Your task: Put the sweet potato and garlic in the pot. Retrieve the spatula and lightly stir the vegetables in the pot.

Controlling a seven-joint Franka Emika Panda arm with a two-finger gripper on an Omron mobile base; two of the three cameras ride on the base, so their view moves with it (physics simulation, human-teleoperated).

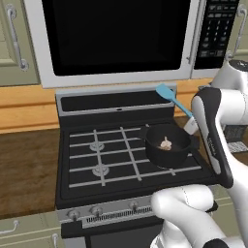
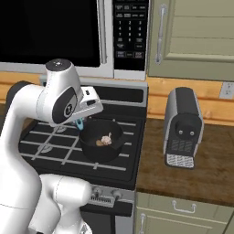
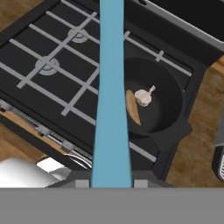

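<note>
The black pot (image 1: pixel 151 155) (image 2: pixel 93 153) (image 3: pixel 173 94) stands on the stove's front right burner. Inside it lie the orange-brown sweet potato (image 3: pixel 133 107) (image 2: pixel 99 143) and, touching it, the pale garlic (image 3: pixel 143 97) (image 1: pixel 165 144) (image 2: pixel 107 138). My gripper (image 1: pixel 190 127) (image 3: pixel 111 183) hangs just right of and above the pot, shut on the handle of the light blue spatula (image 1: pixel 170 97) (image 3: pixel 112 87). The spatula's flat head points up and back toward the stove's rear panel. In the hand view the blue handle runs straight up the middle and hides part of the pot's left rim.
The black gas stove (image 1: pixel 97 155) has grey grates and knobs along its front. A microwave (image 1: pixel 116 38) hangs above it. A grey boxy coffee machine (image 2: pixel 183 128) stands on the wooden counter (image 2: pixel 192 178) to the right. Wooden counter (image 1: pixel 26 169) also lies to the left.
</note>
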